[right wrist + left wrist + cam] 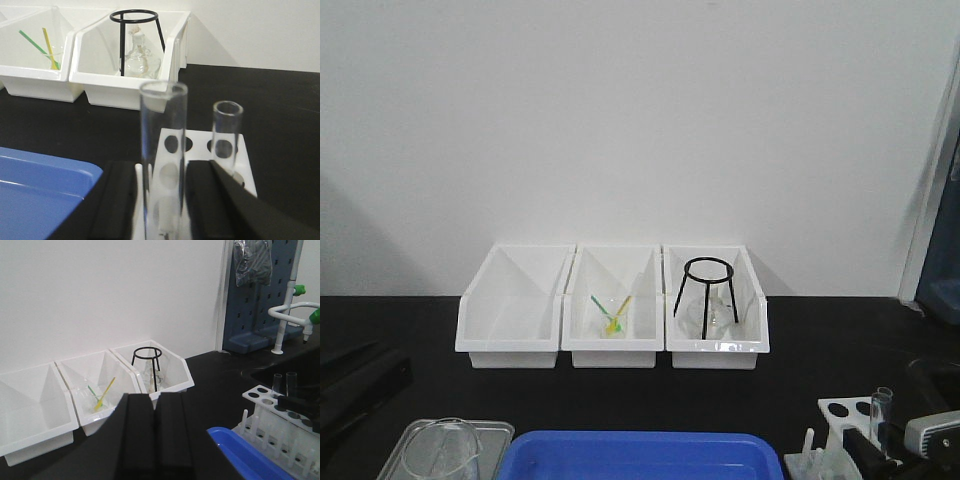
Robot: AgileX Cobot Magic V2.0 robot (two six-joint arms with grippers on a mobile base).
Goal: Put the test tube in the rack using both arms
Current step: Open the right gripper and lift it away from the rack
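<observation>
One black table (820, 330) runs under a plain white wall (620, 120). At the upper right of the left wrist view hang a blue pegboard (260, 315) and a white tap (290, 310).

Three bins sit mid-frame. The left bin (510, 355) holds nothing visible. The middle bin (612, 357) holds a small glass (612, 322) with yellow and green sticks. The right bin (715, 357) holds a black tripod (681, 295) over a flask (705, 318).

Along the bottom edge are a beaker (442, 450) on a tray (495, 430) and a blue tub (640, 455).

The rack (246, 165) stands lower right. The right gripper (161, 167) is clamped on the test tube (162, 150), upright over the rack; a second tube (226, 135) stands in a hole behind. The left gripper (155, 397) has its jaws pressed together, holding nothing.
</observation>
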